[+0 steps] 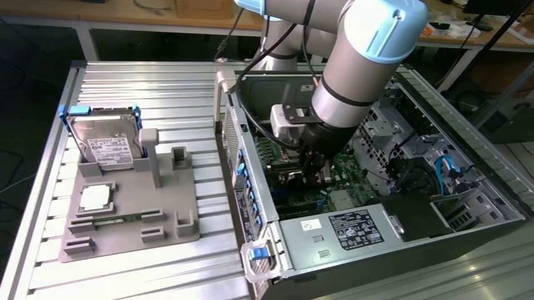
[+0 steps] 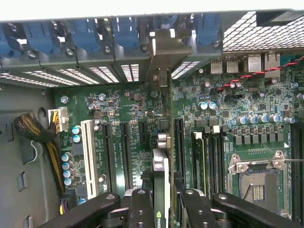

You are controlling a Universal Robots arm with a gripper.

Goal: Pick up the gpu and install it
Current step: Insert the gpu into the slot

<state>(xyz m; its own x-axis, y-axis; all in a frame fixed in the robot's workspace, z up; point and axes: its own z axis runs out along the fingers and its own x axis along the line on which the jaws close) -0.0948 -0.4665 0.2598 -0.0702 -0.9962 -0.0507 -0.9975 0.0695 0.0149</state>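
Note:
The gpu (image 2: 161, 164) is seen edge-on as a slim dark card, standing over the green motherboard (image 2: 128, 111) between two black expansion slots. Its silver bracket (image 2: 164, 52) reaches the case's rear wall among the blue slot clips. My gripper (image 2: 164, 211) is shut on the card, with one black finger (image 2: 141, 209) on each side of it. In the exterior view the arm reaches down into the open computer case (image 1: 467, 156). There my gripper (image 1: 316, 170) sits low over the motherboard, and the card is mostly hidden behind it.
A white slot (image 2: 89, 156), an empty processor socket (image 2: 256, 183) and a braided cable bundle (image 2: 35, 130) lie around the card. Outside the case, a grey fixture (image 1: 125, 215) holds a silver hard drive (image 1: 104, 142) and a green memory stick (image 1: 112, 219). The power supply (image 1: 351, 230) fills the case's near end.

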